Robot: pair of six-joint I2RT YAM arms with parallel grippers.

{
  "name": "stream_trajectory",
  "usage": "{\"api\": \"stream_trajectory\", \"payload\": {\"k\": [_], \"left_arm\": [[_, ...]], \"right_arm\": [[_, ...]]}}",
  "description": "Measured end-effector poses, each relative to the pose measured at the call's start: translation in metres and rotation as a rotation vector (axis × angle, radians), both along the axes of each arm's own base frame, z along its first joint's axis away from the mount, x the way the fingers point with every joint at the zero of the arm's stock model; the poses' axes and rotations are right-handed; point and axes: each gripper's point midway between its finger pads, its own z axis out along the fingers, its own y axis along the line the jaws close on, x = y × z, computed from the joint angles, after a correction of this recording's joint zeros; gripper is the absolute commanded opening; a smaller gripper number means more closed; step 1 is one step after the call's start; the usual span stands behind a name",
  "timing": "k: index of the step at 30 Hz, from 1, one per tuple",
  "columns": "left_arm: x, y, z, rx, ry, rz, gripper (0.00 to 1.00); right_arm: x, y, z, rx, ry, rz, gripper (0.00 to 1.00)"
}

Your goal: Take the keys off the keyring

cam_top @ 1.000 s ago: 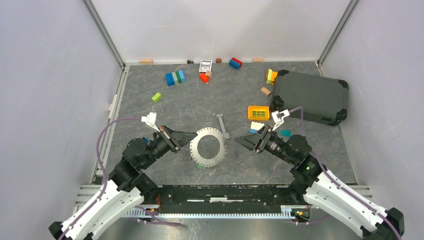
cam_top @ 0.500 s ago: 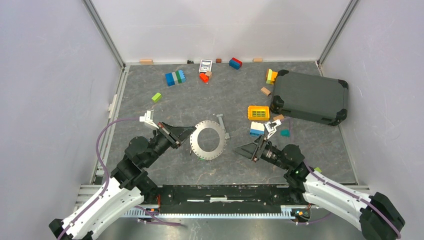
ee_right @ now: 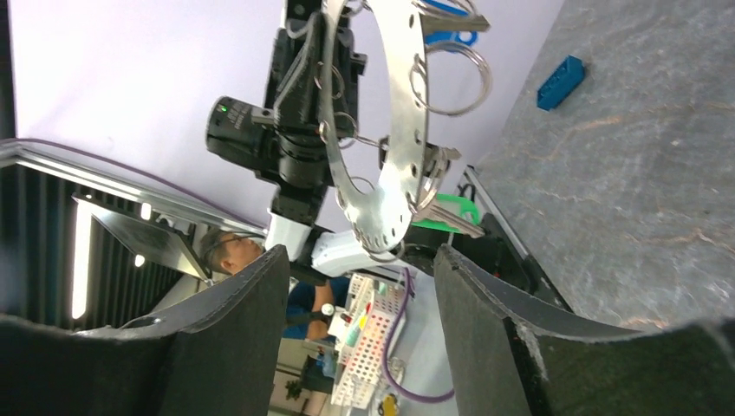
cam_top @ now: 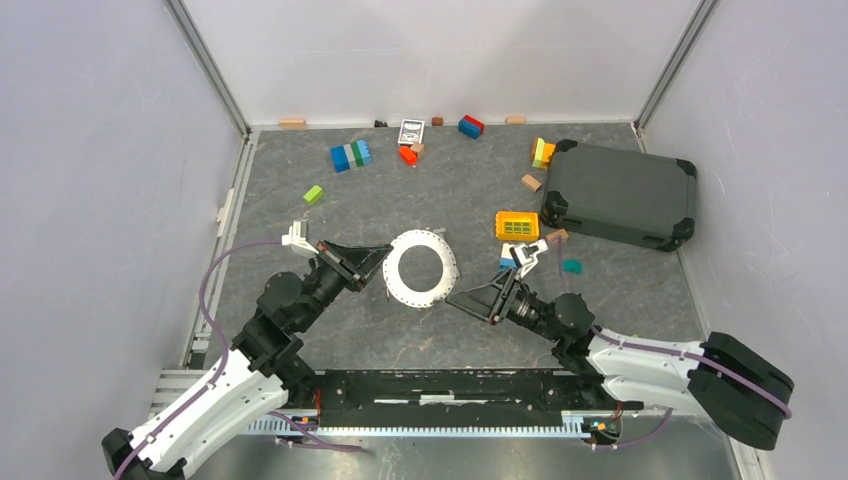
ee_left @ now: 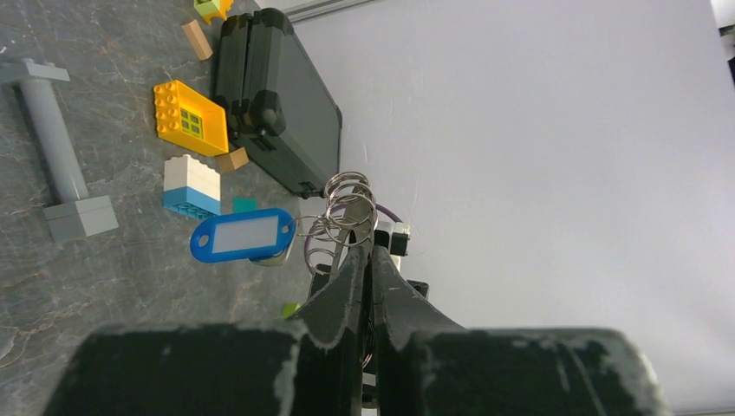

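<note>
Left gripper (cam_top: 380, 268) is clamped on the rim of the perforated disc (cam_top: 420, 301), holding it off the table. The keys (ee_right: 446, 212), one green-headed, dangle from the keyring (ee_right: 436, 171) at its edge, facing my wide-open right gripper (ee_right: 360, 286). Best approach, I judge: pinch one key head only, clear of the disc, then walk it along the wire coil.

Soft, even light falls from overhead on the grey counter (cam_top: 470, 190), and shadows around the black case (cam_top: 620, 195) are faint. Left of the case the metal disc (cam_top: 420, 299) glares nearly white (its small holes still visible). In the wrist views the left hand (ee_left: 367, 258) and right hand (ee_right: 360, 260) loom dark and blurred in the foreground, and the wall behind is washed out.
</note>
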Motion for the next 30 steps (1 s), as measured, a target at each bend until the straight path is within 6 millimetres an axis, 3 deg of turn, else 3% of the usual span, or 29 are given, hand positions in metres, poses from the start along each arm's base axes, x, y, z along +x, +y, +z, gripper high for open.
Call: {"api": "stream_trajectory", "payload": {"k": [10,19,24,28,30], "left_arm": [[0.003,0.002,0.002,-0.063,0.005,0.02,0.02],[0.001,0.004,0.008,-0.088,-0.013,0.019,0.02],[-0.001,0.006,0.005,-0.097,-0.01,0.02,0.02],[-0.003,0.008,0.003,-0.104,-0.013,0.021,0.02],[-0.005,0.009,0.005,-0.112,-0.02,0.016,0.02]], "right_arm": [[0.011,0.014,0.033,0.13,-0.001,-0.029,0.48],[0.014,0.027,0.04,0.17,0.03,-0.009,0.3],[0.016,0.026,0.041,0.177,0.032,-0.027,0.18],[0.021,0.023,0.044,0.176,0.016,-0.065,0.01],[0.024,0.021,0.043,0.159,0.006,-0.09,0.0]]}}
